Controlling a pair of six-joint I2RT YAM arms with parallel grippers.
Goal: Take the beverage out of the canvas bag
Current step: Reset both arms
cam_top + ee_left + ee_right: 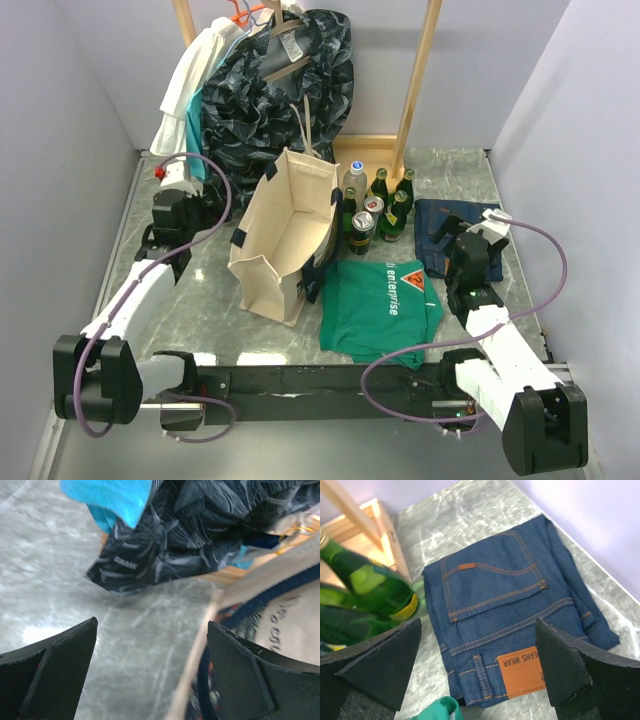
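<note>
The cream canvas bag with navy trim stands open-topped mid-table. In the top view I see only its pale inner walls, and no beverage inside. My left gripper hovers open just left of the bag's far corner. In the left wrist view the bag's cream rim runs up between my open fingers, with a navy strap behind the right fingertip. Something blurred and colourful shows past the rim. My right gripper is open over folded jeans, holding nothing.
Green bottles and cans stand right of the bag, and the bottles lie close to my right gripper's left side. A green T-shirt lies in front. A dark patterned garment hangs on the wooden rack behind.
</note>
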